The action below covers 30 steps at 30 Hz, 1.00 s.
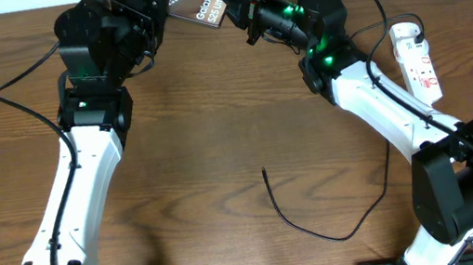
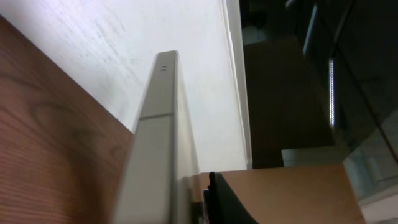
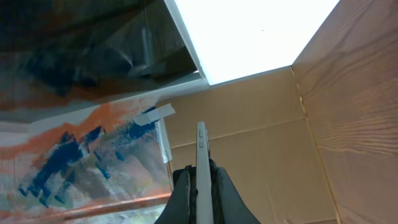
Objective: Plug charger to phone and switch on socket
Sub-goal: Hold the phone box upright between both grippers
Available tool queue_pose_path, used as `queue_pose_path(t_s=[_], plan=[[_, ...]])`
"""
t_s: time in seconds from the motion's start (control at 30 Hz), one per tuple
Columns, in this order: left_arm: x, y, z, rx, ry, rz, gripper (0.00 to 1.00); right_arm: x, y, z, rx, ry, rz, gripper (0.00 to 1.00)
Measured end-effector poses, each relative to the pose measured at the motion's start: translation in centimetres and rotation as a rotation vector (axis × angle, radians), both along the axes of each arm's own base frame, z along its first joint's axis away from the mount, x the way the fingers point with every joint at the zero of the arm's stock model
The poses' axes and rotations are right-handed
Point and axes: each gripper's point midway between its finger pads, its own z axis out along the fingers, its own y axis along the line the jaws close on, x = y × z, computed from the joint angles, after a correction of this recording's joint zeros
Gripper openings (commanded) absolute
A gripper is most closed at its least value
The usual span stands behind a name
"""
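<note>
The phone (image 1: 202, 8), dark with white "Galaxy" lettering, is held in the air over the table's far edge between both grippers. My left gripper (image 1: 162, 1) grips its left end. In the left wrist view the phone's silver edge (image 2: 158, 124) fills the middle, with one dark finger of the gripper (image 2: 194, 190) beside it. My right gripper (image 1: 235, 6) is shut on the other end. In the right wrist view its fingers (image 3: 202, 173) clamp the phone's thin edge (image 3: 202, 140). The charger cable (image 1: 327, 235) lies loose on the table, its tip (image 1: 264, 172) free. The white socket strip (image 1: 421, 63) lies at the right.
The cable runs from the table's middle front up to the right toward a white plug (image 1: 403, 31) at the strip's far end. The right arm's white link (image 1: 384, 110) passes over it. The wooden table (image 1: 209, 137) spreads between the arms.
</note>
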Motion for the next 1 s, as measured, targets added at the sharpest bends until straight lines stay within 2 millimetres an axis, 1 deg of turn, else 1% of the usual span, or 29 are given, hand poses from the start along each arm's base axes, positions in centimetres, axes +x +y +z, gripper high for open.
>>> queue_pose_path(t_s=[0.07, 0.37, 0.4, 0.43, 0.47, 0.5, 0.53, 0.57, 0.6, 0.67, 0.7, 0.77, 0.8, 0.93, 1.0], plan=[[0.03, 0.05, -0.01, -0.013, 0.009, 0.004, 0.08, -0.01, 0.0, 0.08, -0.001, -0.006, 0.0, 0.02], [0.03, 0.06, 0.0, -0.041, 0.026, 0.007, 0.08, -0.04, 0.02, 0.08, -0.005, -0.013, 0.002, 0.02], [0.03, 0.06, -0.01, -0.04, 0.026, 0.007, 0.08, -0.04, 0.02, 0.07, -0.005, -0.012, 0.002, 0.07], [0.03, 0.05, -0.01, -0.04, 0.026, 0.007, 0.07, -0.04, 0.02, 0.07, -0.006, -0.012, 0.002, 0.15], [0.03, 0.05, 0.01, -0.036, 0.023, 0.007, 0.07, -0.06, 0.04, 0.05, -0.006, -0.011, 0.003, 0.19], [0.03, 0.05, 0.03, -0.027, 0.016, 0.005, 0.08, -0.12, 0.09, 0.0, -0.007, -0.01, 0.008, 0.31], [0.03, 0.05, 0.03, -0.021, 0.012, 0.004, 0.08, -0.19, 0.14, 0.0, -0.006, -0.008, 0.013, 0.35], [0.02, 0.05, 0.01, -0.016, 0.01, 0.004, 0.07, -0.26, 0.18, 0.02, -0.003, -0.005, 0.018, 0.43], [0.05, 0.04, -0.08, -0.005, 0.005, 0.003, 0.07, -0.36, 0.26, 0.07, -0.003, -0.008, 0.025, 0.54], [0.12, 0.04, -0.21, 0.002, 0.004, 0.003, 0.07, -0.51, 0.37, 0.04, -0.004, -0.007, 0.035, 0.68], [0.16, 0.03, -0.33, 0.005, 0.005, 0.002, 0.07, -0.55, 0.39, 0.03, -0.001, -0.003, 0.038, 0.8], [0.18, 0.04, -0.41, 0.006, 0.007, 0.003, 0.07, -0.6, 0.43, 0.09, -0.002, -0.007, 0.042, 0.98], [0.18, 0.04, -0.41, 0.006, 0.007, 0.003, 0.07, -0.63, 0.45, 0.1, -0.004, -0.01, 0.043, 0.99], [0.21, 0.1, -0.43, 0.006, 0.008, 0.004, 0.07, -0.66, 0.46, 0.11, -0.002, -0.007, 0.045, 0.99], [0.32, 0.49, -0.41, 0.006, 0.007, 0.012, 0.07, -0.61, 0.39, 0.09, -0.002, -0.007, 0.044, 0.99]])
